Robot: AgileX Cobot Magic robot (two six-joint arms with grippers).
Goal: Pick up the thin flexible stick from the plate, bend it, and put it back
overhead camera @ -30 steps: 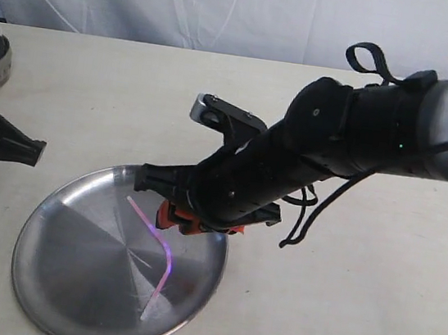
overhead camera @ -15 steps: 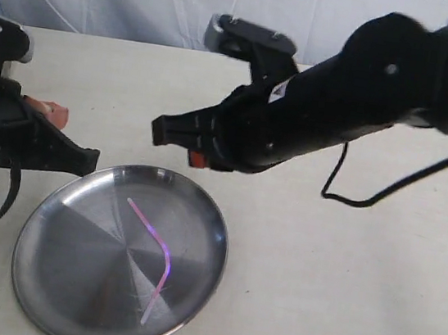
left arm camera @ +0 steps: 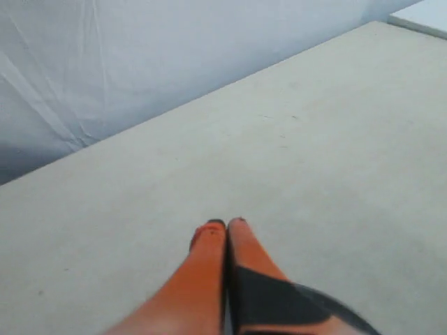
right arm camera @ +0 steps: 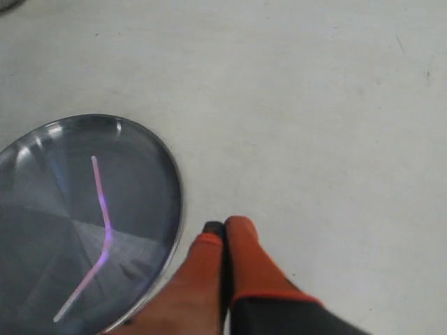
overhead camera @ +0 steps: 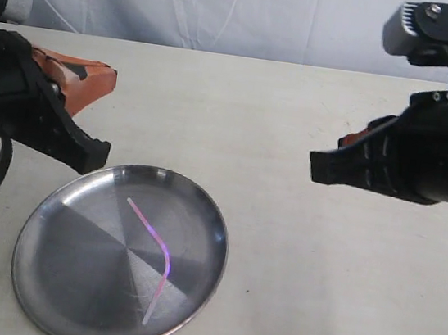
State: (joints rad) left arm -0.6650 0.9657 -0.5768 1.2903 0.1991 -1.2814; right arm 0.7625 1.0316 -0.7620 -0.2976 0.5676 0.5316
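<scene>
Since the stick (overhead camera: 166,252) already lies kinked at mid-length on the plate (overhead camera: 62,270), the bending and return appear done. The step in hand is judged to be parking both arms.

Location: in the exterior view the plate sits at 7 o'clock on the table (overhead camera: 289,300). The stick runs from 12 o'clock on the plate to a bend near 3 o'clock, then down to 5 o'clock, wholly inside the rim.

Left gripper (left arm camera: 227,225): jaws pressed together, nothing between them. It is raised at 10 o'clock from the plate and aimed away across bare table.

Right gripper (right arm camera: 225,225): jaws likewise pressed together and empty. It is raised at 2 o'clock from the plate and well apart from it.

Recommendation: keep both arms high and move them outward, never across the plate. The plate is loose and shiny, so a knock on the rim would likely slide it and roll the light stick off. There is no call to open either gripper.

Surface: pale, matte and flat, with a few small dark specks. Room: a white creased cloth backdrop (overhead camera: 228,11) closes the far edge at 12 o'clock. Lighting is even and leaves wedge-shaped reflections on the steel.
</scene>
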